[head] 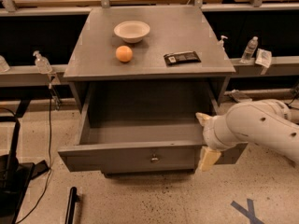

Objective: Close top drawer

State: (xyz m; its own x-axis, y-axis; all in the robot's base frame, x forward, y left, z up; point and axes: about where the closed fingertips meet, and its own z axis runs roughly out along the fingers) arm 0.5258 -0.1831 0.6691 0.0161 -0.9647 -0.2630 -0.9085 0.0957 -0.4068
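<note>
The top drawer (131,158) of the grey cabinet is pulled wide open and looks empty inside. Its flat front panel has a small round metal knob (154,159) at the centre. My white arm reaches in from the right. My gripper (206,141) is at the right end of the drawer's front panel, one cream finger (208,159) in front of the panel and another near the drawer's right rim. The two lower drawers are hidden behind the open one.
On the cabinet top (196,36) sit a white bowl (131,31), an orange (124,53) and a dark flat packet (182,58). Bottles (248,49) stand on ledges at both sides. A black stand (11,171) and cables are on the floor at left.
</note>
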